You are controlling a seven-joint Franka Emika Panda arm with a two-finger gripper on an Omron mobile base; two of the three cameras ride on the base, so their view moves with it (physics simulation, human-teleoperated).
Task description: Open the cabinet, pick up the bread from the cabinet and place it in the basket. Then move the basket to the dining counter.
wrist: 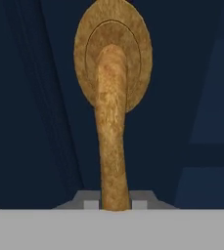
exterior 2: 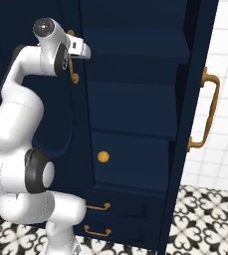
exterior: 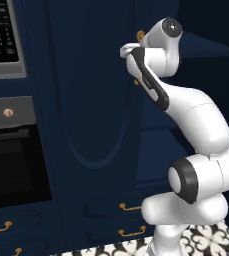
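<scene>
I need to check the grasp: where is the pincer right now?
In the hand view the pincer straddles the left door's brass handle; the right base view shows it high on the cabinet, beside the open shelves.

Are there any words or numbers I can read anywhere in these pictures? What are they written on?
No text can be read.
Keypad panel at the top left of the left base view: rows of small light marks on dark buttons, too small and blurred to read.
Cabinet, its brass handle, the drawers and the patterned floor: no words or numbers.
</scene>
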